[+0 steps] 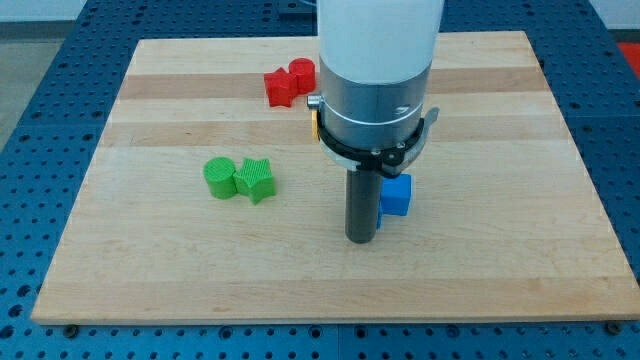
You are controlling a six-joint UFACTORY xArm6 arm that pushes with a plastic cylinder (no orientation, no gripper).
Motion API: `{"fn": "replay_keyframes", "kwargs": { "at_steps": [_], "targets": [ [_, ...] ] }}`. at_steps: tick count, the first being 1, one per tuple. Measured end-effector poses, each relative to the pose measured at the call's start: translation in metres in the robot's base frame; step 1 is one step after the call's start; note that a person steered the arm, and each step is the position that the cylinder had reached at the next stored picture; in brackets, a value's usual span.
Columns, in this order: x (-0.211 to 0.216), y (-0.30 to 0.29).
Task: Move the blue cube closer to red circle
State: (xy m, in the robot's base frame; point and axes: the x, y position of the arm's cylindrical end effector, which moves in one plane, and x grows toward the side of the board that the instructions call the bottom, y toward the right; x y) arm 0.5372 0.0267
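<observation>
Camera view: blue cube (pixel 397 194) behind my tip (pixel 360 238) on the view's right; no fingers.

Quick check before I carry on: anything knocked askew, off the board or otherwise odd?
Nothing stands out. My tip sits in front of the blue cube, on its left in the view. The two red blocks touch near the top, the two green blocks touch at the left. All lie flat on the board.

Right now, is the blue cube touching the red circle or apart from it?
Apart. The blue cube sits beside my tip, on its right in the view, while the red circle lies near the board's top, bare wood between them.
</observation>
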Motion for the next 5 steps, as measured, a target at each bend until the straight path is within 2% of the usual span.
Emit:
{"fn": "replay_keyframes", "kwargs": {
  "at_steps": [5],
  "targets": [
    [0.006, 0.018]
  ]
}}
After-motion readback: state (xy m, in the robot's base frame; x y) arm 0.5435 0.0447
